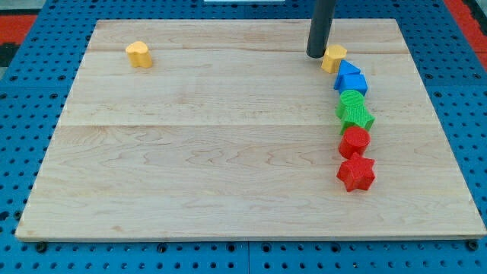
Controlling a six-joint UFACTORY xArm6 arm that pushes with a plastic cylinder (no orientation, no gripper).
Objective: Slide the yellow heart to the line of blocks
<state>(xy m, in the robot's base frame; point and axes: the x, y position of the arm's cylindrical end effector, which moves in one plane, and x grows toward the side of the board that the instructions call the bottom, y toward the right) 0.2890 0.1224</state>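
Observation:
A yellow heart (138, 54) sits alone near the board's top left. A line of blocks runs down the right side: a yellow block (333, 58) at the top, two blue blocks (351, 78), two green blocks (354, 110), a red round block (354, 141) and a red star (356, 173) at the bottom. My tip (316, 55) rests on the board just left of the yellow block at the line's top, very close to it. It is far to the right of the yellow heart.
The wooden board (228, 152) lies on a blue pegboard table (23, 114). Red areas show at the view's top corners.

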